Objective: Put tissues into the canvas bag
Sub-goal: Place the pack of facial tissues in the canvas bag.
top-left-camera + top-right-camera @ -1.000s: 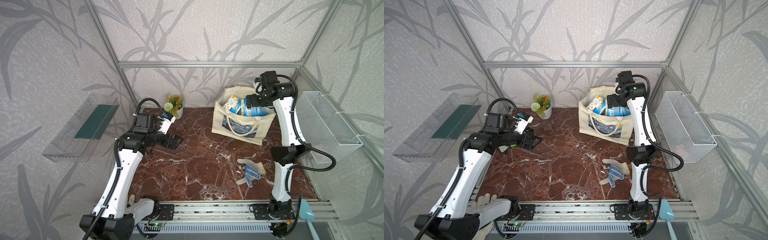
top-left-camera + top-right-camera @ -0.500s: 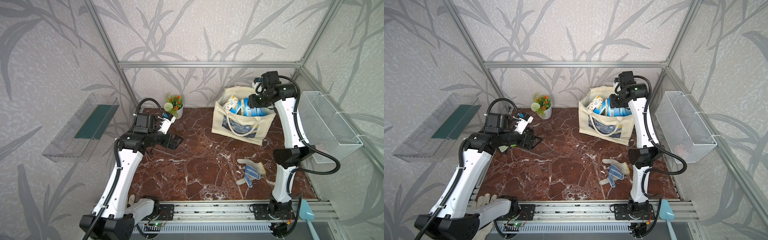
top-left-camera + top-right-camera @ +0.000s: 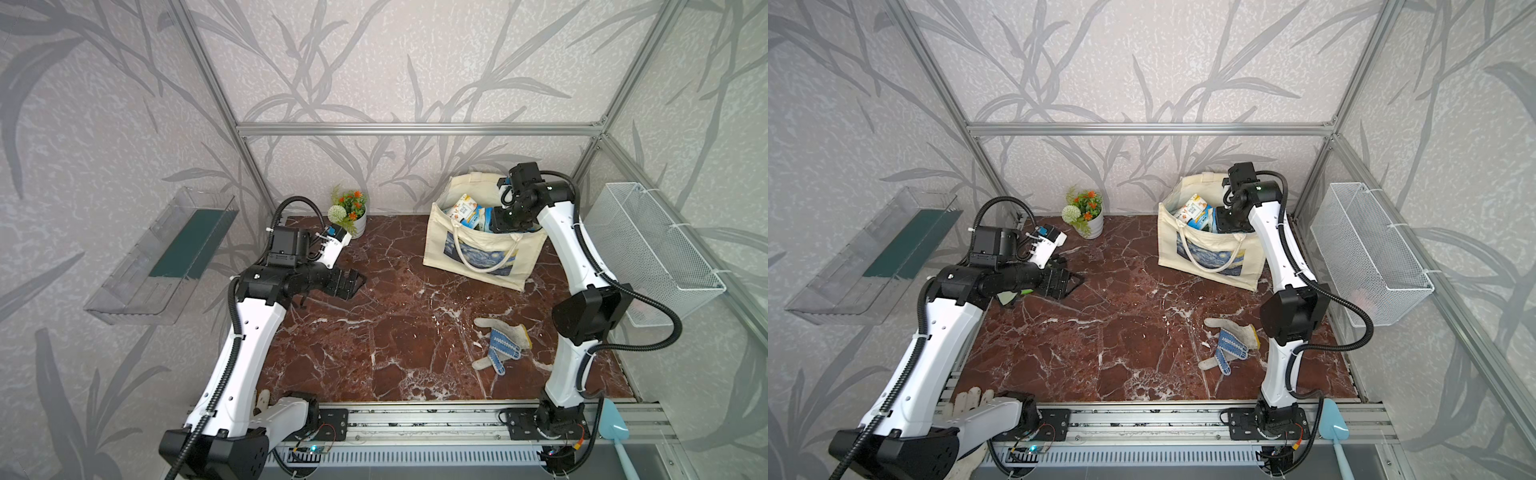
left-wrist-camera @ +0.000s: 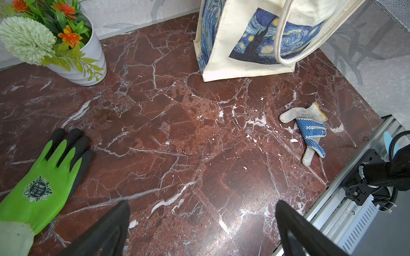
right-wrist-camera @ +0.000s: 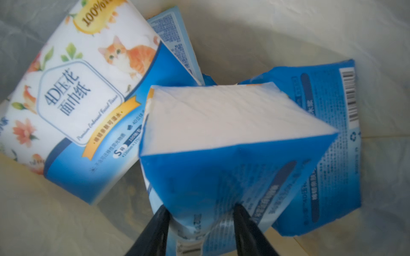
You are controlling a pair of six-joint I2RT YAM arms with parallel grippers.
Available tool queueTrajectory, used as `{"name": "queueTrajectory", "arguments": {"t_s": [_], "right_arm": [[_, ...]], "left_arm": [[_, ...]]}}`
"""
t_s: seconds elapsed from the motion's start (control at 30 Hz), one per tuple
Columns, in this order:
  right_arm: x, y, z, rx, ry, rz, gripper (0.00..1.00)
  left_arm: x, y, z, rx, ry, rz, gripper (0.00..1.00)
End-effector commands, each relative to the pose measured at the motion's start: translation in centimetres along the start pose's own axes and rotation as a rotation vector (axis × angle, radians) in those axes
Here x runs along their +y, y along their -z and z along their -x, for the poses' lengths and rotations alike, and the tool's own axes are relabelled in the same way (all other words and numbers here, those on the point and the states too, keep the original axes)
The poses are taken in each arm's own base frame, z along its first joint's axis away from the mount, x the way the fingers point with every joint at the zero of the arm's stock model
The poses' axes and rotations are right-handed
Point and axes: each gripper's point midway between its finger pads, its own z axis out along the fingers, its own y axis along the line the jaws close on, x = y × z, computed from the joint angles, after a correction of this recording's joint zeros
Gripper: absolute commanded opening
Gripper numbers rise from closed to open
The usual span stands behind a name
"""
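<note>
The pack [image 5: 221, 155] looks light and soft. It is a squashy brick in slick plastic film that gives under pressure and could slide out of a loose pinch. The best hold is probably across a narrow end, where the film bunches and the paper inside compresses.

That is where the right fingers [image 5: 246, 226] have it. They are clenched on the blue end of the pack, with the wrap creased between them and the rest of the pack reaching out past the fingertips, down inside the bag [image 3: 440, 253]. Other tissues [image 5: 73, 99] lie beyond the fingertips, against the lining.

The left fingers [image 4: 106, 230] are spread wide with nothing between them, above the bare bench [image 4: 199, 133]. The bag stands well ahead of them.
</note>
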Motion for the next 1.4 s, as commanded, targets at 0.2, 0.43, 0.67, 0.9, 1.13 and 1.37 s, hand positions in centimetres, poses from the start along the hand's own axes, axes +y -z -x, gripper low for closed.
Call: {"name": "queueTrajectory", "arguments": {"t_s": [0.2,0.43,0.67,0.9,1.13,1.37], "right_arm": [[-0.2,2.8,1.0,-0.051,0.028,-0.026,0.58],[0.0,5.7,2.8,-0.108,0.042,-0.028,0.65],[0.1,8.7,3.8,-0.188,0.045,-0.028,0.69],[0.6,16.2,4.7,-0.381,0.075,-0.020,0.71],[1.9,22.6,1.8,-0.610,0.084,0.059,0.75],[2.7,23.2,-4.8,-0.610,0.086,0.133,0.84]], "left_arm": [[-0.2,0.2,0.3,-0.009,0.011,-0.015,0.99],[-0.1,0.3,0.5,-0.013,0.009,-0.008,1.00],[0.5,0.4,0.4,-0.013,0.011,0.031,1.00],[2.1,0.5,0.7,-0.012,0.008,0.119,1.00],[4.2,-0.2,-0.3,-0.005,0.051,0.222,1.00],[5.6,-1.5,-1.8,-0.031,0.125,0.282,1.00]]}}
